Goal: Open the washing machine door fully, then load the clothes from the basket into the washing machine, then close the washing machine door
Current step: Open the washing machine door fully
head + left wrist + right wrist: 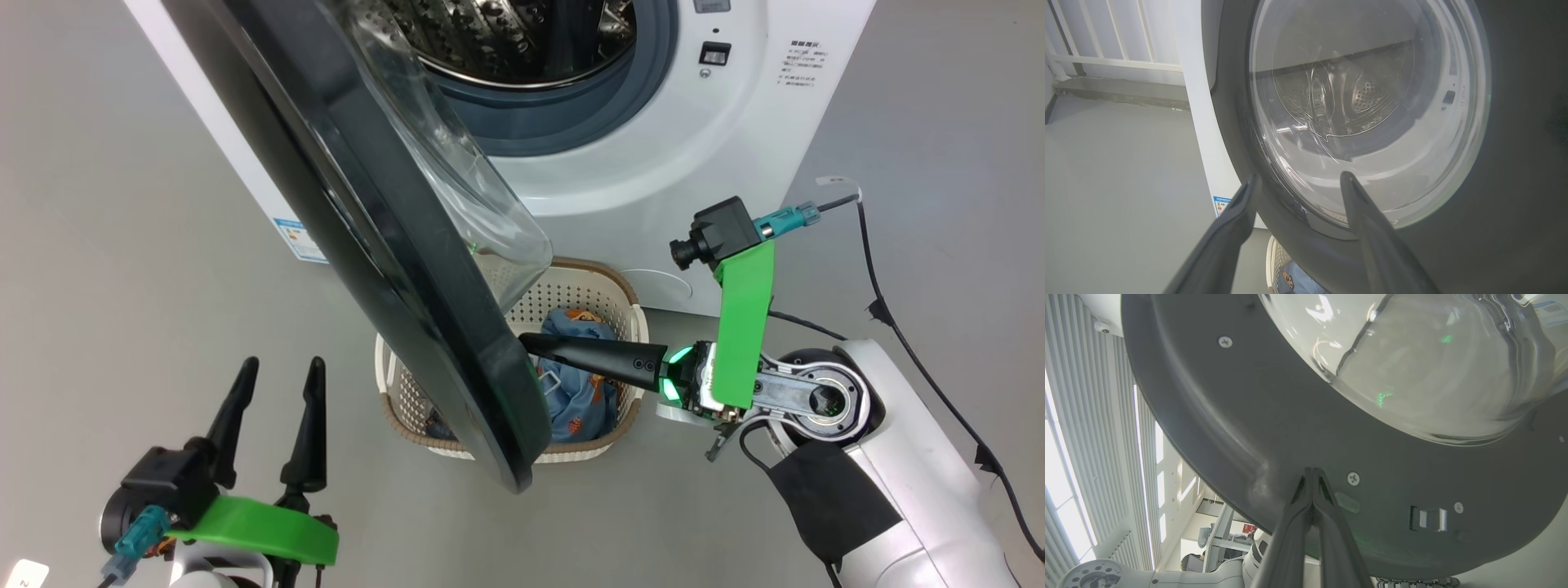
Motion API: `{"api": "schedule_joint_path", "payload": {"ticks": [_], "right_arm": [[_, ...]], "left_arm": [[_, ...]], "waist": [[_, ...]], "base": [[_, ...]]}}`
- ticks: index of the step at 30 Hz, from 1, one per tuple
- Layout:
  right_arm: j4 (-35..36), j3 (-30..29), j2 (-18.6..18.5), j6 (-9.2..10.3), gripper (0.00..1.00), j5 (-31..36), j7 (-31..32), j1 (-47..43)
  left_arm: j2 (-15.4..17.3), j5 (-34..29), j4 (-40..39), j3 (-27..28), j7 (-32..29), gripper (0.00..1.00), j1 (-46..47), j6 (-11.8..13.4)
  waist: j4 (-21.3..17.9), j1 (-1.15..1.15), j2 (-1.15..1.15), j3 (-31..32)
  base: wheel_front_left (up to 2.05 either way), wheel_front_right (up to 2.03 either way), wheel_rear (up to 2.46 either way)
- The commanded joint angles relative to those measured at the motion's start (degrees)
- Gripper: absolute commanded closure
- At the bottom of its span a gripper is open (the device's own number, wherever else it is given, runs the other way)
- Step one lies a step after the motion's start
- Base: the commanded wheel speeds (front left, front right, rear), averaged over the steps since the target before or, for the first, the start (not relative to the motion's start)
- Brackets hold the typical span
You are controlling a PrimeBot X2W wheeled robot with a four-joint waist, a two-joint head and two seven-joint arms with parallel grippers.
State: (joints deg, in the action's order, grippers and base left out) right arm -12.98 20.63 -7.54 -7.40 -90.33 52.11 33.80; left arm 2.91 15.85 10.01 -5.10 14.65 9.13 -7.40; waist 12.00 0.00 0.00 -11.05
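Observation:
The washing machine [653, 163] stands at the top with its steel drum [522, 33] exposed. The washing machine door [392, 269] hangs partly open, its black rim edge-on and its glass bowl [457, 188] facing the machine. My right gripper [529, 343] is shut with nothing in it, its tips [1312, 473] pressed against the door's inner rim near the latch [1429, 520]. Below it sits the basket [604, 286] holding the light blue clothes [575, 392]. My left gripper [277, 371] is open and apart from the door, facing its outer side [1300, 179].
A black cable [898, 327] trails over the grey floor on the right. The blue label [298, 241] marks the machine's lower left corner. A white railing [1106, 61] stands beyond the machine's left side. The door's lower edge overhangs the basket's left half.

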Motion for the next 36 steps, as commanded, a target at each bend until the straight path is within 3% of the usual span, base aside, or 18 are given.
{"api": "schedule_joint_path", "payload": {"ticks": [1,9,10,11,13,14,15,24,36], "right_arm": [[1.9,1.0,1.6,-0.09,1.00,0.1,0.0,-1.2],[2.0,-0.4,1.4,-0.09,1.00,0.8,-2.4,-2.1],[2.2,-0.7,1.1,-0.09,0.89,0.9,-2.8,-2.3],[2.4,-0.9,0.9,-0.09,0.64,1.0,-3.1,-2.7],[2.8,-1.4,0.3,-0.09,0.48,1.1,-3.7,-3.5],[3.1,-1.6,0.0,-0.09,0.15,1.3,-4.1,-4.0],[3.3,-1.8,-0.3,-0.09,0.00,1.3,-4.4,-4.4],[5.7,-2.8,-3.0,-0.09,0.00,2.8,-7.7,-7.7],[6.6,-2.2,-9.1,-0.09,0.00,6.2,-16.7,-13.3]], "left_arm": [[1.0,-0.4,-1.1,1.9,0.3,0.00,-0.1,-0.1],[1.1,-0.1,-1.0,1.9,0.3,0.00,-0.5,-0.1],[1.1,0.0,-0.9,1.8,0.3,0.00,-0.6,-0.1],[1.2,0.1,-0.8,1.8,0.3,0.00,-0.7,-0.1],[1.4,0.2,-0.7,2.0,0.3,0.00,-0.9,-0.1],[1.4,0.2,-0.7,2.1,0.3,0.00,-1.1,-0.1],[1.5,0.2,-0.7,2.3,0.3,0.00,-1.3,-0.1],[2.5,0.6,-0.6,2.8,0.3,0.00,-2.2,-0.1],[3.3,0.9,-0.6,3.5,0.3,0.00,-3.6,-0.1]], "waist": [[-0.1,0.00,0.00,0.1],[-1.0,0.00,0.00,0.8],[-1.1,0.00,0.00,1.0],[-1.3,0.00,0.00,1.1],[-1.7,0.00,0.00,1.5],[-1.9,0.00,0.00,1.7],[-2.2,0.00,0.00,1.9],[-4.6,0.00,0.00,3.2],[-7.4,0.00,0.00,4.7]], "base": [[0.00,0.00,0.00],[0.00,0.00,0.00],[0.00,0.00,0.00],[0.00,0.00,0.00],[0.00,0.00,0.00],[0.00,0.00,0.00],[0.00,0.00,0.00],[0.00,0.00,0.00],[0.00,0.00,0.00]]}}
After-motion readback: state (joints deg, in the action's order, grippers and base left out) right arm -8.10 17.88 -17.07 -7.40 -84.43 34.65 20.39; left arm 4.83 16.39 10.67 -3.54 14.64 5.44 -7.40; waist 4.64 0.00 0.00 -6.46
